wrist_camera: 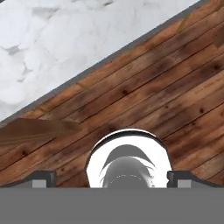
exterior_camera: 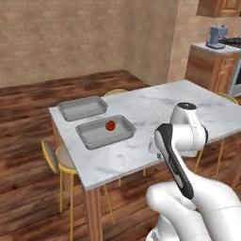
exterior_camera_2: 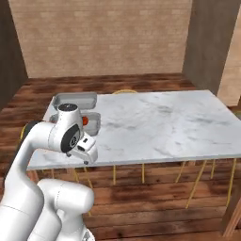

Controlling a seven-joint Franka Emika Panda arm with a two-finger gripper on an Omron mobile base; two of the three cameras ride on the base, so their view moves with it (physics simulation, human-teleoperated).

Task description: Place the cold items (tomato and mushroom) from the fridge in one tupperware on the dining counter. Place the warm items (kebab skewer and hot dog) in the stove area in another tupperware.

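White marble with grey veins made up the dining desk [exterior_camera: 155, 108], a long slab filling the middle of the left base frame, with yellow-framed stools [exterior_camera: 61, 162] tucked at its lower-left edge. On its upper-left part lay two shallow grey tupperware trays, flat-rimmed and round-cornered: the farther tray [exterior_camera: 83, 108] held nothing, and the nearer tray [exterior_camera: 106, 131] held the glossy red tomato [exterior_camera: 110, 125]. The mushroom was not yet with it, so the next run was probably to the fridge; it should go in beside the tomato, not in the farther tray. The tool [wrist_camera: 112, 186] hung over the wooden floor by the desk edge, its tips set wide apart at the bottom of the hand frame, gripping nothing.
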